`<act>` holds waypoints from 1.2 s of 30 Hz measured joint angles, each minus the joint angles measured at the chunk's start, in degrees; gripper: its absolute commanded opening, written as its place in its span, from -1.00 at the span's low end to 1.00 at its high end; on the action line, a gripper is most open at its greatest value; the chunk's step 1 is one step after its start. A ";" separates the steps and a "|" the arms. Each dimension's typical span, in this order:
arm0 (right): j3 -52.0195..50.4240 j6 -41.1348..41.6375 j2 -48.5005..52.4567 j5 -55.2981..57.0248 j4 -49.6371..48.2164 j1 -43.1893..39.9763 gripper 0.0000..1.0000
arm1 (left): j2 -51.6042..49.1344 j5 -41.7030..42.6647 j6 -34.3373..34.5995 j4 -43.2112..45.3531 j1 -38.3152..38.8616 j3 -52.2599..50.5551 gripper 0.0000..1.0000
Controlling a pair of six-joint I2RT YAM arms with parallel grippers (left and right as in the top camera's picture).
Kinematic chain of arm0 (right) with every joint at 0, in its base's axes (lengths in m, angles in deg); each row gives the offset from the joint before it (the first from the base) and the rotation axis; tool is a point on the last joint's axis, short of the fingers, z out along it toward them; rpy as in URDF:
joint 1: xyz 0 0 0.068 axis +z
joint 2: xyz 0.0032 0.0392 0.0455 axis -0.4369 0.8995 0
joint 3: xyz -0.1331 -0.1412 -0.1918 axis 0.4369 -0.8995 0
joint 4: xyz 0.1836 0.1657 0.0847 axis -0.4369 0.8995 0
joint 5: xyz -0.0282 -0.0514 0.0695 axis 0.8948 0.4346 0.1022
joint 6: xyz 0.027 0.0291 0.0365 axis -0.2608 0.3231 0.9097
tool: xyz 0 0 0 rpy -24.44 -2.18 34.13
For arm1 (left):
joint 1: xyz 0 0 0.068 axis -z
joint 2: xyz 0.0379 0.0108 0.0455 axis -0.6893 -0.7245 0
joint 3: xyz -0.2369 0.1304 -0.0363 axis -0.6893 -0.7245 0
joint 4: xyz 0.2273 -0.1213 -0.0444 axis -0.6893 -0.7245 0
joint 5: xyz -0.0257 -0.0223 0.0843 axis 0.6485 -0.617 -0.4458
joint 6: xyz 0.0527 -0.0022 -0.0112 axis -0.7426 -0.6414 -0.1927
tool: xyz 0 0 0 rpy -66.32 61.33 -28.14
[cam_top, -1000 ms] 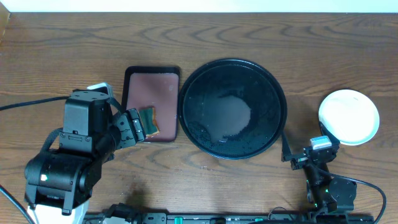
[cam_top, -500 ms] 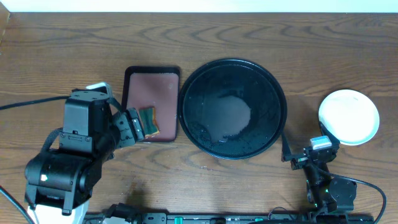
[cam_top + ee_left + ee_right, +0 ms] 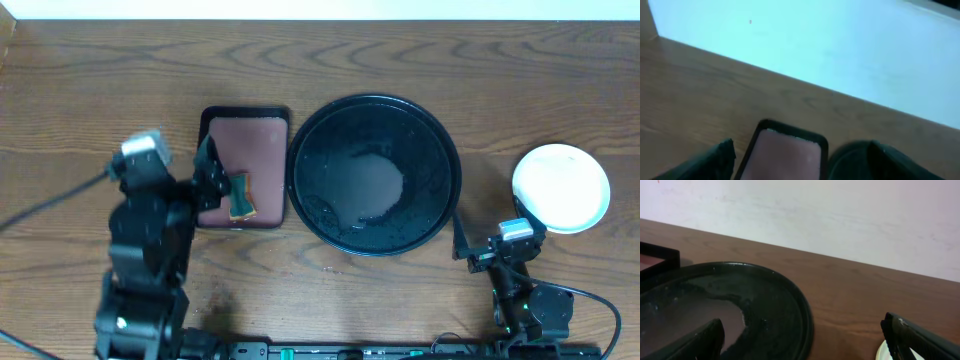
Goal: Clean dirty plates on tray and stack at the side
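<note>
Beside the sponge (image 3: 240, 196), our left tool (image 3: 211, 178) has pulled back, wide and empty like our right tool (image 3: 495, 245); the plates (image 3: 561, 187) look separate and the tray (image 3: 440, 150) still holds the sponge.

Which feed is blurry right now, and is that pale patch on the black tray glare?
Overhead: sharp and evenly lit; the pale patch on the black tray looks like reflected light, though residue cannot be ruled out. Left wrist: soft all over, the maroon tray smeared at its edges, wall tinted blue. Right wrist: fairly crisp, the black tray's gloss mirroring the pale wall.
</note>
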 measured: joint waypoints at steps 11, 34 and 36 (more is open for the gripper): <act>0.00 0.00 0.00 0.00 0.00 0.00 0.98 | 27.82 0.59 -0.42 9.22 -4.15 -24.63 0.70; 0.00 0.00 0.00 0.02 0.02 0.00 0.98 | 34.71 1.46 -0.61 11.32 -5.01 -38.73 0.70; 0.00 0.00 0.00 0.02 0.02 0.00 0.99 | 34.71 1.49 -0.61 11.28 -5.01 -38.73 0.70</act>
